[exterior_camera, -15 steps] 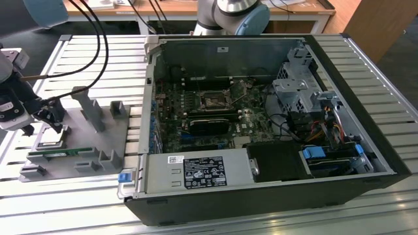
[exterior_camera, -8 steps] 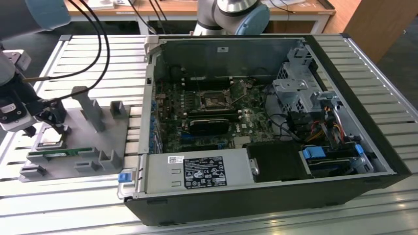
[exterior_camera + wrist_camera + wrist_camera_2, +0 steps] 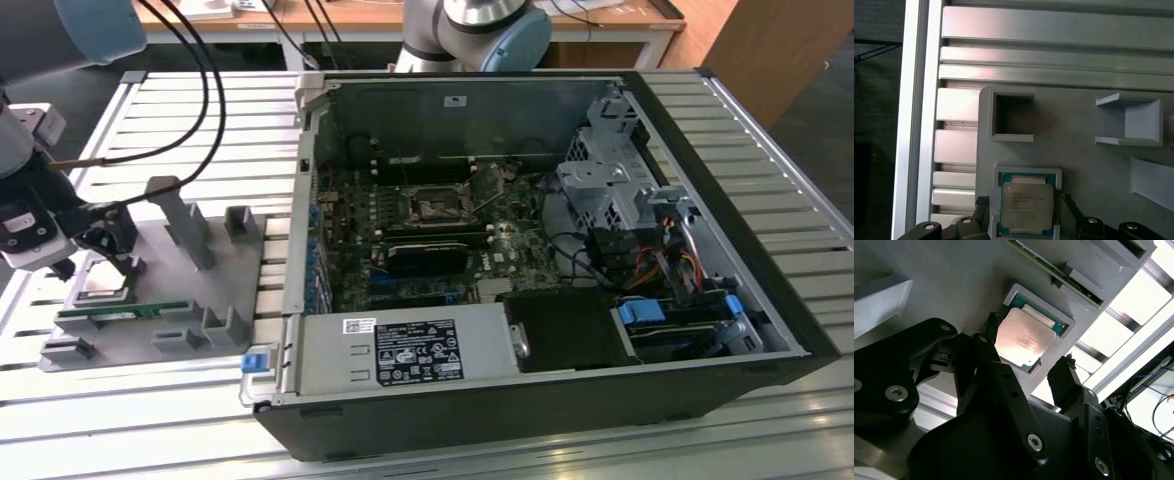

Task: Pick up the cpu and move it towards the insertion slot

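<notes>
Hand [image 3: 1029, 343] open astride the cpu [image 3: 1021, 337], holding nothing; memory stick [image 3: 123, 311] beside it on grey tray [image 3: 167, 290], slatted worktop [image 3: 187, 140] beneath.

The cpu [image 3: 1026, 205] is lying in a square pocket of the fixture tray [image 3: 167, 285]. The tray is resting on the slatted table [image 3: 254, 130], at the exterior view's left of the open computer case [image 3: 400, 120]. The gripper [image 3: 96, 268] is hanging just above the pocket. In both wrist views its fingers [image 3: 981, 205] are standing apart on either side of the cpu. A memory stick [image 3: 127, 312] is lying just beside the pocket, nearer the exterior camera. The insertion slot [image 3: 437, 207] is sitting on the board inside the case, well apart from the cpu, with the power supply [image 3: 400, 355] lying in front of it.
</notes>
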